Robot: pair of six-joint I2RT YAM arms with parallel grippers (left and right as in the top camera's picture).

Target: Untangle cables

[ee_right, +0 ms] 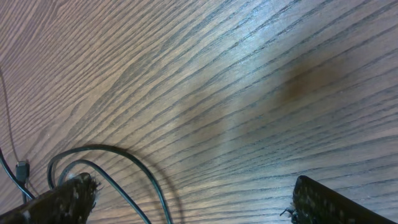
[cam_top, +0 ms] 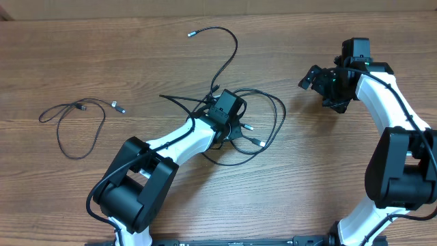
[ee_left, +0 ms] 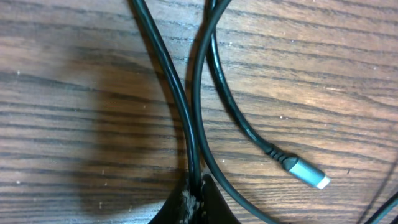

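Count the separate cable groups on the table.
2: one lone looped cable at the left, and a tangle at centre under the left arm; strands beneath it may be hidden.

The left claw [cam_top: 229, 109] sits low over the counter [cam_top: 328, 178], in the middle of the tangled cables [cam_top: 249, 127]. Their loops spread to the claw's right and toward the near edge. One strand [cam_top: 235, 48] runs beyond the claw toward the far edge. Another strand [ee_left: 186, 118] enters between the fingertips [ee_left: 214, 205], and a plug tip [ee_left: 308, 174] lies just right of them. A separate cable [cam_top: 80, 106] lies well to the claw's left. The right claw [cam_top: 313, 76] stands well to the right, apart from the tangle.
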